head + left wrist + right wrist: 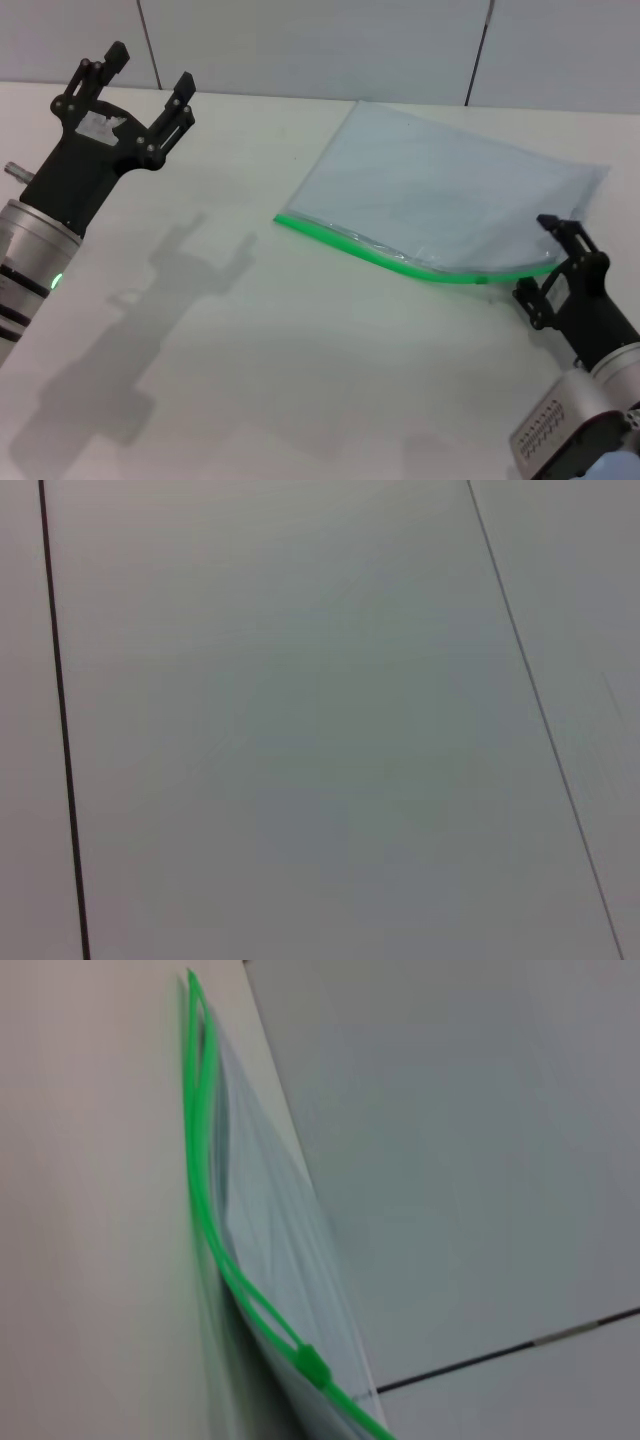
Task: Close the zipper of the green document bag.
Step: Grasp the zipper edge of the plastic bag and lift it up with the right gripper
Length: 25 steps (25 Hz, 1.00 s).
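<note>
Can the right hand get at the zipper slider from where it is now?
Probably yes. The right hand sits right beside the slider end of the zipper, with nothing between them; the zipper gapes open beyond it.

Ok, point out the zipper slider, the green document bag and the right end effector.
zipper slider (312, 1365): right wrist view, on the small green tab.
green document bag (440, 190): head view, middle of the translucent panel.
right end effector (572, 245): head view, between its fingertips, at the bag's near corner.

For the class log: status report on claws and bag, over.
Left claw open, raised, idle. Right claw beside zipper end. Green document bag flat, zipper mostly open. Nothing in the way.
</note>
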Tool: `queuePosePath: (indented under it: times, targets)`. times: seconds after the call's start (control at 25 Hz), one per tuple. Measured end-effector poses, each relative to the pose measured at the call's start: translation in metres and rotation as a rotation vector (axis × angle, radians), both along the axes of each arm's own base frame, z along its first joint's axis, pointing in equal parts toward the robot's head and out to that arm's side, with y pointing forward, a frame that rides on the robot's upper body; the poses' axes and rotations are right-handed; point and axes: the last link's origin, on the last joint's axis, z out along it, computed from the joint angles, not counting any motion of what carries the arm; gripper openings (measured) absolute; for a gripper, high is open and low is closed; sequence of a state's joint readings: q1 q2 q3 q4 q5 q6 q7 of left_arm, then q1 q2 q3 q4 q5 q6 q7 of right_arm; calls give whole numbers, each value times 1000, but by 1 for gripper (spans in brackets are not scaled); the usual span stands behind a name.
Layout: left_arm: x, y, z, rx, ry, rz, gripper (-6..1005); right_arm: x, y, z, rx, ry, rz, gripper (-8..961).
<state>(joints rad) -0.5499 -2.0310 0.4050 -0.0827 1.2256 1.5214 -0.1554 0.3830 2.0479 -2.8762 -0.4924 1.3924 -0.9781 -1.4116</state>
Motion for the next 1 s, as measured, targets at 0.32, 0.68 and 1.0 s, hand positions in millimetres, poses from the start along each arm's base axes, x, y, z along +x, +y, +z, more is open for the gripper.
queuePosePath:
  times: [0.32, 0.68, 1.0]
  targets:
    - [0, 0, 0, -1, 0, 0, 763, -1, 5, -8, -56, -23, -18, 655]
    - [0, 1, 0, -2, 0, 1, 757, -10, 4, -13, -67, -40, 7, 294]
    - [0, 2, -3, -18, 12, 6, 751, -21, 5, -17, -71, -25, 32, 142]
